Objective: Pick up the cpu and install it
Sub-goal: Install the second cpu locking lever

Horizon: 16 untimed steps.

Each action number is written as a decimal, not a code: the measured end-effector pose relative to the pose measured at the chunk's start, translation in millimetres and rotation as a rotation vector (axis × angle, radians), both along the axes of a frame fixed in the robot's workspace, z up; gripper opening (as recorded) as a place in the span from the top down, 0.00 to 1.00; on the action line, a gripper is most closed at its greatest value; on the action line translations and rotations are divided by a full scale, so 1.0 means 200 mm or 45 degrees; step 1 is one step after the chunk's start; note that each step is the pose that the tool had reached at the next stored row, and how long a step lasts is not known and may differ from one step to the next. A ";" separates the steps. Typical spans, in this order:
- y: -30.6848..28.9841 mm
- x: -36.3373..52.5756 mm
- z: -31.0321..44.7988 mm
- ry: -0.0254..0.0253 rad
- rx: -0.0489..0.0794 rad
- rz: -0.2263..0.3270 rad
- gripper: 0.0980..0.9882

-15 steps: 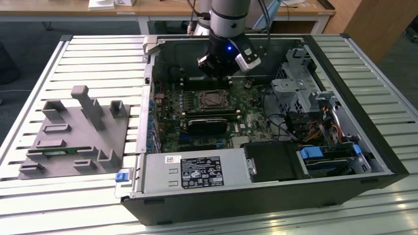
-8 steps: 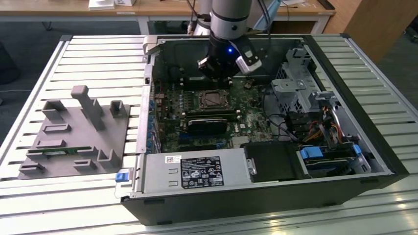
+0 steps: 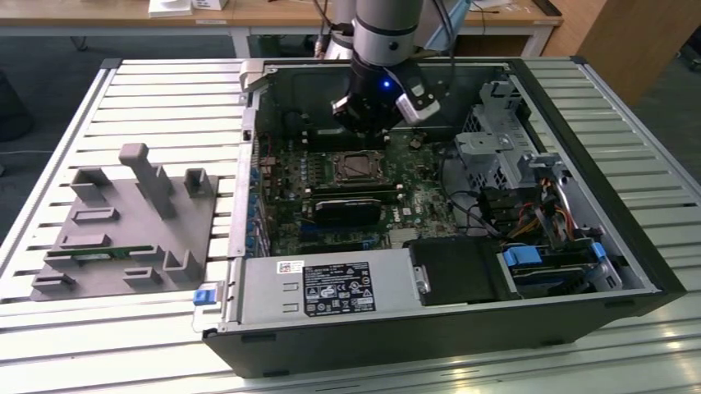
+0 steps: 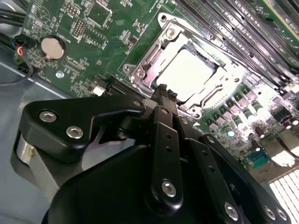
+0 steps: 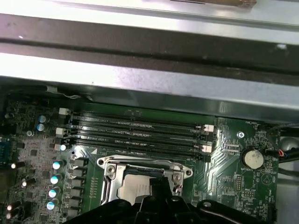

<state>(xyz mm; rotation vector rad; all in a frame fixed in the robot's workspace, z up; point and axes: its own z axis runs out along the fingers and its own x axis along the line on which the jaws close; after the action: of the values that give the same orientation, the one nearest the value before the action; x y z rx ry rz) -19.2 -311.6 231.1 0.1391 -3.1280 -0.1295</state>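
The cpu [image 4: 189, 74] is a shiny silver square lying flat inside the open metal socket frame [image 4: 140, 72] on the green motherboard [image 4: 107, 42]. It also shows as a pale patch [image 5: 131, 186] in the first wrist view. My gripper [image 4: 163, 91] hangs just above the socket's edge beside the cpu, its black fingers drawn together to a narrow tip with nothing between them. In the exterior view the gripper [image 3: 365, 134] is inside the open computer case, just behind the socket [image 3: 359, 168].
Several memory slots [image 5: 140, 133] run alongside the socket. A black heatsink block [image 3: 350, 207] lies in front of it. Drive cages and cables [image 3: 526, 189] fill the case's right side. A grey fixture [image 3: 121, 230] holding a green memory stick [image 3: 93, 254] stands outside on the slatted table.
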 end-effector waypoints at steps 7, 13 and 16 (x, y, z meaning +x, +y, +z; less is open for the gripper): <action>-0.005 0.000 0.062 -0.0001 -0.001 0.000 0.99; -0.045 0.000 0.062 -0.0001 -0.001 0.000 0.99; -0.059 0.000 0.062 -0.0001 -0.001 0.000 0.99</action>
<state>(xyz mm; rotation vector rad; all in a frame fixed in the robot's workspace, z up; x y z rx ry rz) -19.1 -323.5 243.5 0.1391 -3.1282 -0.1281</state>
